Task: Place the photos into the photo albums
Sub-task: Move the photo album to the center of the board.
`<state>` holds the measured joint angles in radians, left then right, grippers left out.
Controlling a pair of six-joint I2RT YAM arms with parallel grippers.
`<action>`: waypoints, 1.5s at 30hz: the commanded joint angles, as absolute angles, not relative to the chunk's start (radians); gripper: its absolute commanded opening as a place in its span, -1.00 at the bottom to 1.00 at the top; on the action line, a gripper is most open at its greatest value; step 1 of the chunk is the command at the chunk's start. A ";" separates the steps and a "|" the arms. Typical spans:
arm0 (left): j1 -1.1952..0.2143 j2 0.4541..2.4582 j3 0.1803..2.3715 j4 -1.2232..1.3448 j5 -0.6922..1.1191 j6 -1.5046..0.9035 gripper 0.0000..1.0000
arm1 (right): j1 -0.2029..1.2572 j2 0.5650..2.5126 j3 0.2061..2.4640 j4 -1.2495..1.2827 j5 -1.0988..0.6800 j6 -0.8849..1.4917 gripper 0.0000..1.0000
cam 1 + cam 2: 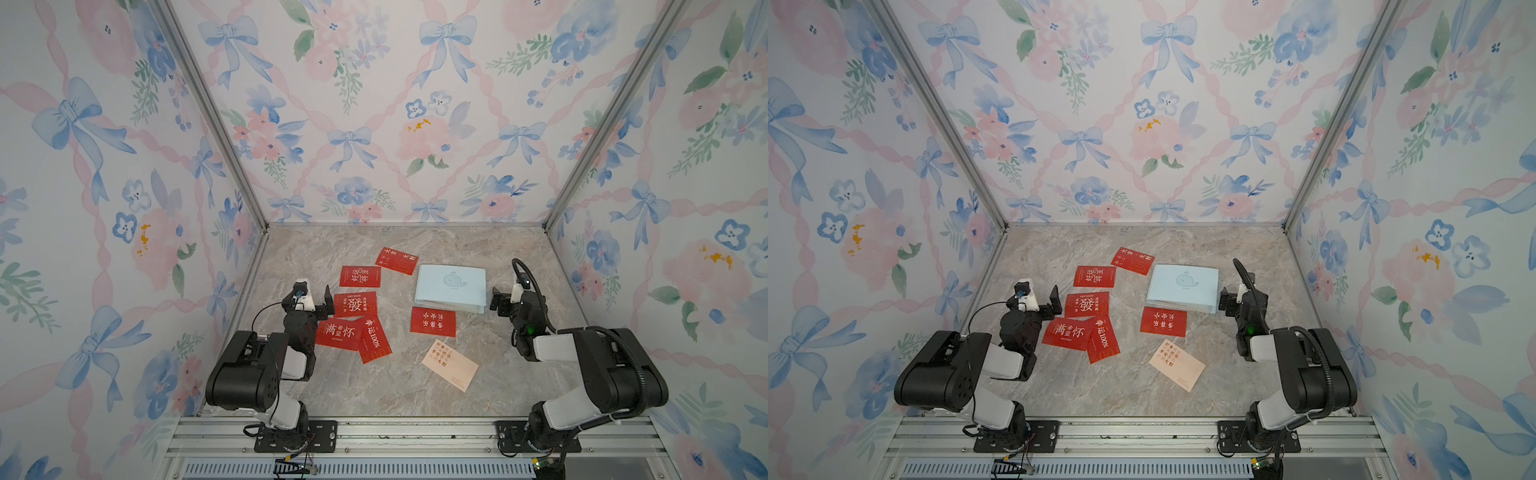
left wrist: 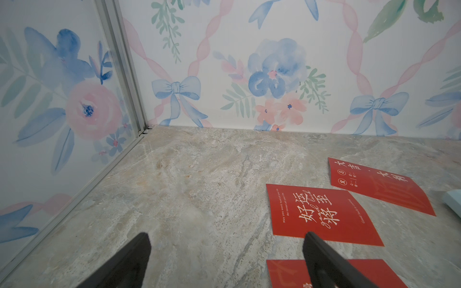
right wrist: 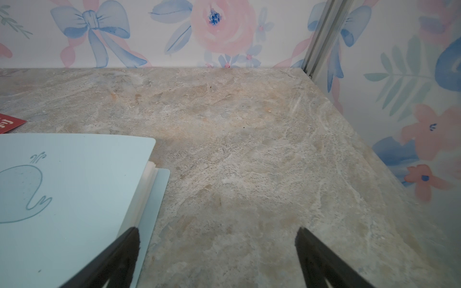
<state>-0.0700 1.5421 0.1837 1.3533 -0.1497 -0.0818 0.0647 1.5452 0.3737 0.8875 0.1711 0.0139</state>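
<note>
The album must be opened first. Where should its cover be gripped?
On the photo album, grip the front cover at the edge nearest the right gripper, coming in low from that side: there pages show between it and the protruding back cover, so it looks like the free edge.

Both top views look steeply down from high at the near edge toward the back wall (image 1: pixel 407 124), sharing the whole surface (image 1: pixel 399 390). Wrist views sit low and close, facing that wall; left shares cards (image 2: pixel 321 214), right the album (image 3: pixel 69 194).
</note>
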 commanded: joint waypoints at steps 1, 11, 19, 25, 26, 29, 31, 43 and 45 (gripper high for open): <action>-0.073 1.470 0.181 1.303 -0.212 -0.100 0.96 | 0.064 1.540 0.398 0.897 0.140 0.000 0.94; -0.073 1.105 0.255 0.837 -0.282 -0.356 0.96 | -0.087 1.424 0.811 -0.022 -0.100 0.301 0.95; -0.133 1.103 0.534 0.414 -0.061 -0.460 0.96 | -0.105 1.513 0.881 -0.063 -0.416 0.509 0.96; -0.311 1.348 0.767 0.231 0.025 -0.448 0.96 | -0.081 1.573 0.929 -0.099 -0.460 0.526 0.98; -0.333 1.384 0.791 0.225 0.041 -0.451 0.96 | -0.081 1.576 0.934 -0.106 -0.460 0.525 0.97; -0.397 1.494 0.851 0.222 0.064 -0.471 0.96 | -0.067 1.587 0.947 -0.131 -0.460 0.504 0.94; -0.439 1.576 0.904 0.219 0.084 -0.480 0.96 | -0.054 1.605 0.960 -0.154 -0.460 0.486 0.94; -0.573 1.991 1.245 0.208 0.254 -0.549 0.96 | 0.000 1.730 1.016 -0.178 -0.508 0.488 0.88; -0.582 2.052 1.298 0.208 0.252 -0.574 0.96 | 0.014 1.744 1.026 -0.189 -0.499 0.487 0.88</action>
